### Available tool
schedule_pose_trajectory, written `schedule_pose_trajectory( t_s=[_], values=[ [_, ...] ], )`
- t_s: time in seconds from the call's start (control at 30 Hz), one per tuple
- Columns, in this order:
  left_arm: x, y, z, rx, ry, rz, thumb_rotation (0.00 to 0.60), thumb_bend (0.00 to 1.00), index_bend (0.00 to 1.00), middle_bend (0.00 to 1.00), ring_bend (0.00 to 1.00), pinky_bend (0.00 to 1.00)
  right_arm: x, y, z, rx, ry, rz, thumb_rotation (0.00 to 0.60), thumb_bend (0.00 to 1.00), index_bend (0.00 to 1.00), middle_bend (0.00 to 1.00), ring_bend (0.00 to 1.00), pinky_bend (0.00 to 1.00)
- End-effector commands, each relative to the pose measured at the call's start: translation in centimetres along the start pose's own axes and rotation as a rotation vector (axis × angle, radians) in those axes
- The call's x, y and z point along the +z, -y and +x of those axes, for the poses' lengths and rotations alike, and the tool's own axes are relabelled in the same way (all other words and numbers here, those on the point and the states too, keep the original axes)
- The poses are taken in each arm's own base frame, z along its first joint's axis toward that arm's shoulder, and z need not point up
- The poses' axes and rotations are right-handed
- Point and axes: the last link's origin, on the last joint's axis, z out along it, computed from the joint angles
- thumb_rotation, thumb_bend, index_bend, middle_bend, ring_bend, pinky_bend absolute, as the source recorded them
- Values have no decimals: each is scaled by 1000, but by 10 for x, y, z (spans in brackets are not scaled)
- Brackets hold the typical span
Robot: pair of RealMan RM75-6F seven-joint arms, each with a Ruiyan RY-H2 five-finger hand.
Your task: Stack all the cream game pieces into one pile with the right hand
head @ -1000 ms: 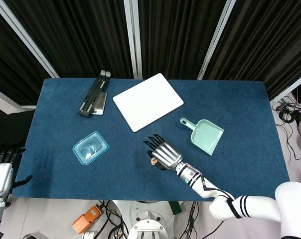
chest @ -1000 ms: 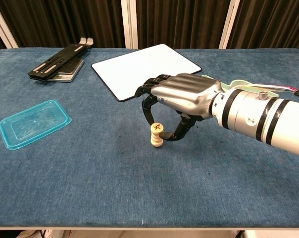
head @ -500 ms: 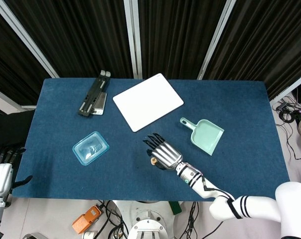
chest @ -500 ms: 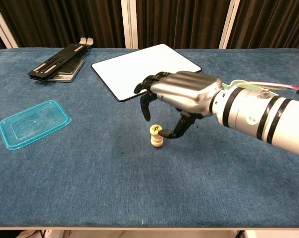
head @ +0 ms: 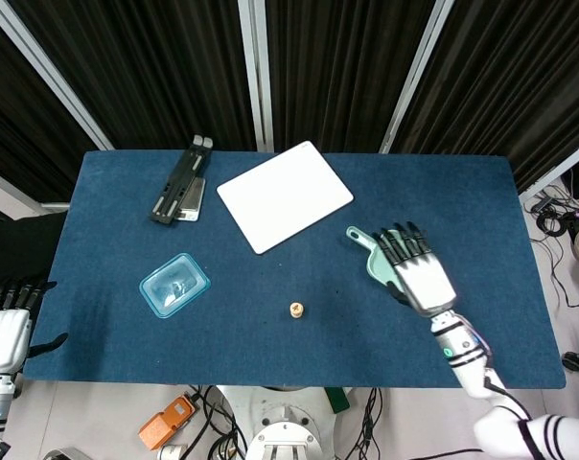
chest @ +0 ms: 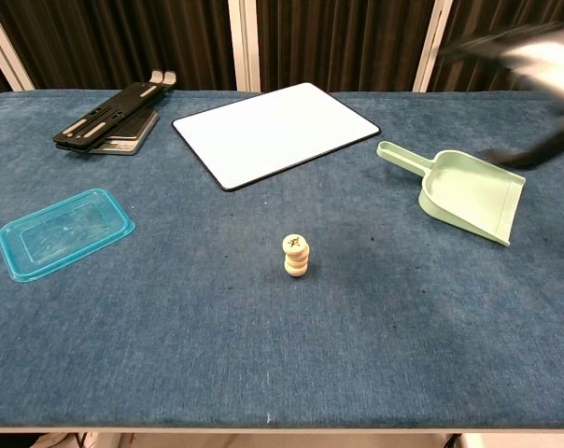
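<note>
A pile of cream game pieces stands upright near the middle of the blue table, the top piece bearing a dark mark; from above the pile shows as a single small disc. My right hand hovers open with fingers spread, well to the right of the pile and over the dustpan; in the chest view the right hand is a blur at the top right corner. My left hand hangs off the table's left edge, fingers up, holding nothing.
A mint dustpan lies right of the pile. A white board sits at the back centre, a black stand on a metal block at the back left, and a clear blue lid on the left.
My right hand has let go of the pile, lifted and swung far to the right over the dustpan. The pile stays standing where it was.
</note>
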Motion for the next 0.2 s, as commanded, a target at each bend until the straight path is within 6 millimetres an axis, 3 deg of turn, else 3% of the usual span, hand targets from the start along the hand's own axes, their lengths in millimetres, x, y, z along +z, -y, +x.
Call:
schedule_pose_trajectory(
  t_s=[0.03, 0.2],
  values=[
    [2, -5, 2, 3, -7, -13, 600, 69, 195, 135, 77, 0, -58, -39, 14, 25, -17, -136, 600, 427, 35, 114, 1, 54],
    [3, -10, 3, 4, -4, -17, 600, 70, 195, 136, 77, 0, -105, -62, 16, 79, 0, -226, 600, 425, 30, 99, 0, 21]
  ],
)
